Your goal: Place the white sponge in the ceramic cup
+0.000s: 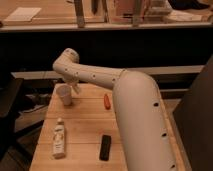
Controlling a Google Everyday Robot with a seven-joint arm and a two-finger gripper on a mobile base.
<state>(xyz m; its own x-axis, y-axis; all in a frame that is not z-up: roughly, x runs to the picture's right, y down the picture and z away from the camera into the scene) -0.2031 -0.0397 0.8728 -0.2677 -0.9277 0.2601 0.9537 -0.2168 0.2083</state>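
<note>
Although the arm [100, 76] reaches over the table [85, 127] from the near right corner toward the far left one, I cannot find the white sponge anywhere on the bare wood. It may be at the gripper or hidden behind the arm.

The gripper [75, 88] hangs near the far left corner, just beside the ceramic cup [64, 94], on the cup's right and about level with its rim. It is shut, but whether it is clamped on something thin, I cannot tell.

The cup stands upright, mouth up. As I judge it, the coming move turns on a short shift toward the left edge, to bring the gripper over that mouth.
</note>
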